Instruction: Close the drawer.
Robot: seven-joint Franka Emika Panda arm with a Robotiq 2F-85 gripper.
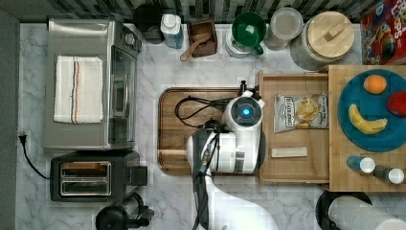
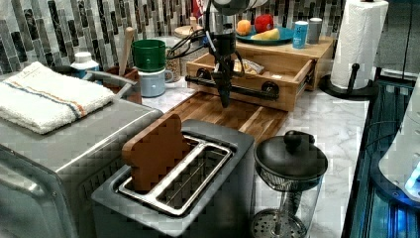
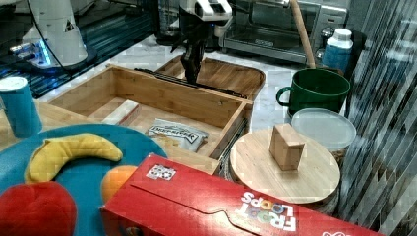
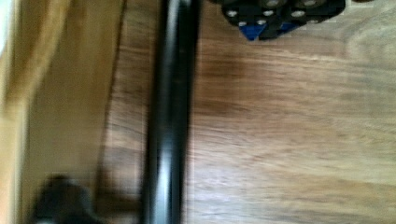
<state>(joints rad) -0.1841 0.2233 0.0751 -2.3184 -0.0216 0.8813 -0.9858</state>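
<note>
My pincer [image 2: 224,96] hangs straight down just in front of the drawer [image 1: 293,158], at the black bar handle [image 2: 233,88] that runs across its front; my fingers are together, but from these pictures I cannot tell whether they actually touch the bar. The drawer stands pulled well out from under the thick wooden block [image 1: 335,184] that carries the blue plate [image 1: 345,122], with its front over the edge of the dark cutting board [image 1: 170,143], and a chip bag [image 1: 300,112] and a small pale stick [image 1: 289,152] lie on its floor. In the top view its open mouth faces up and its front faces the top view's left, so it has to travel toward the top view's right; its long side runs along the front, parallel to the handle. What matters is where I stand along that bar: in the top view I look to be near the middle, not toward one end, where a push could twist the drawer on its slides and jam it partway. If I press too high or too low, my fingertips may slide off the round bar and strike the wooden front or scrape the cutting board below. A hard shove could also jolt the fruit [image 2: 264,23] and the shakers [image 2: 300,34] on top.
</note>
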